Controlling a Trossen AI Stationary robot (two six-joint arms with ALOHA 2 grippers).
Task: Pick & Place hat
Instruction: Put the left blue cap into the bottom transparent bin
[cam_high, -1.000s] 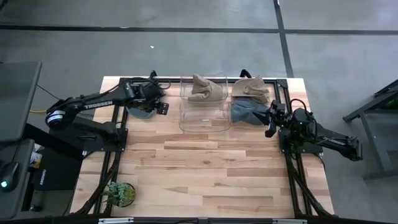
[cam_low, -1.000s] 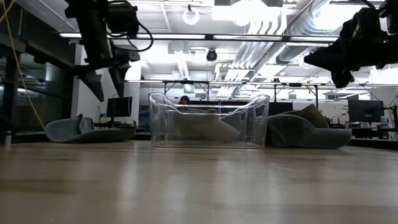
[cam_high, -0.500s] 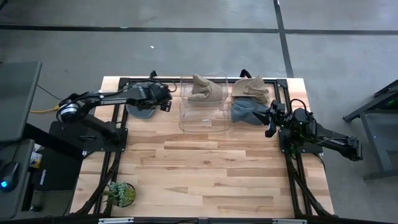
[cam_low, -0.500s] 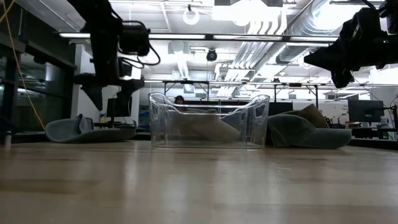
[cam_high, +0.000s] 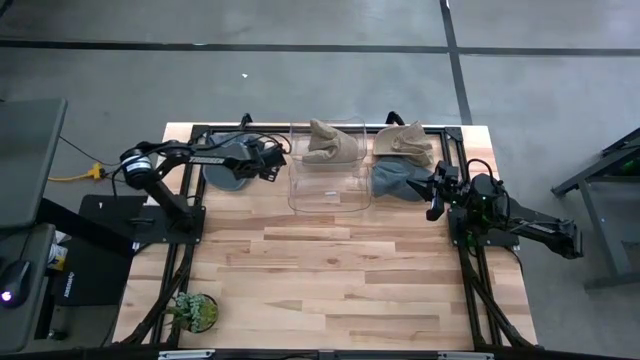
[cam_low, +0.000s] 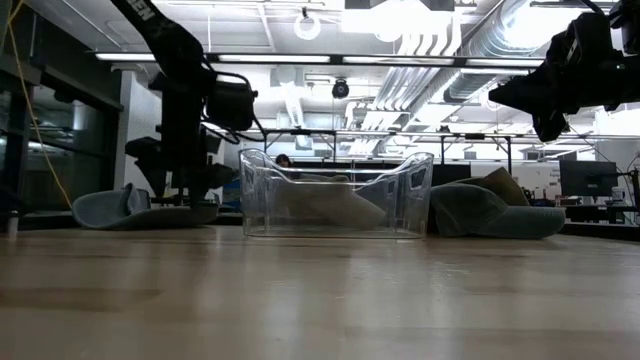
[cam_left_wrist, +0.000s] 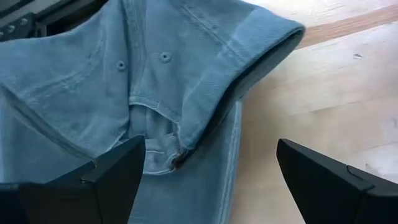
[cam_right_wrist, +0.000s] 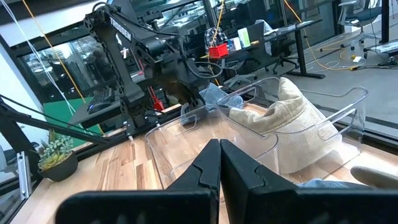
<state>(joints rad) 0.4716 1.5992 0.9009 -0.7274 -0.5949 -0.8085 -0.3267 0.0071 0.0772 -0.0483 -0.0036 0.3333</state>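
Note:
A blue-grey denim hat (cam_high: 228, 172) lies flat on the table left of the clear bin (cam_high: 325, 190). My left gripper (cam_left_wrist: 210, 149) is open and low over this hat (cam_left_wrist: 124, 81); one finger stands over the cloth and the other over bare wood beside a raised fold (cam_left_wrist: 249, 56). In the low view the left gripper (cam_low: 185, 190) reaches down to the hat (cam_low: 140, 210). A beige hat (cam_high: 330, 145) lies in the bin's far part. My right gripper (cam_right_wrist: 219, 165) is shut and hovers (cam_low: 545, 115) above a second blue-grey hat (cam_high: 398, 180) right of the bin. My left gripper comes at the hat from above with its fingers spread over the fold near the hat's edge (cam_left_wrist: 205, 124). I cannot tell whether the fingertips touch the cloth.
Another beige hat (cam_high: 403, 143) lies at the far right, behind the second blue-grey hat. A small potted plant (cam_high: 192, 310) stands at the near left corner. The bin's clear walls (cam_low: 335, 195) stand between the two arms. Bare wood fills the near half of the table (cam_high: 330, 270).
My left gripper has come down from well above the table to the blue-grey hat. The hats and my right arm have kept still.

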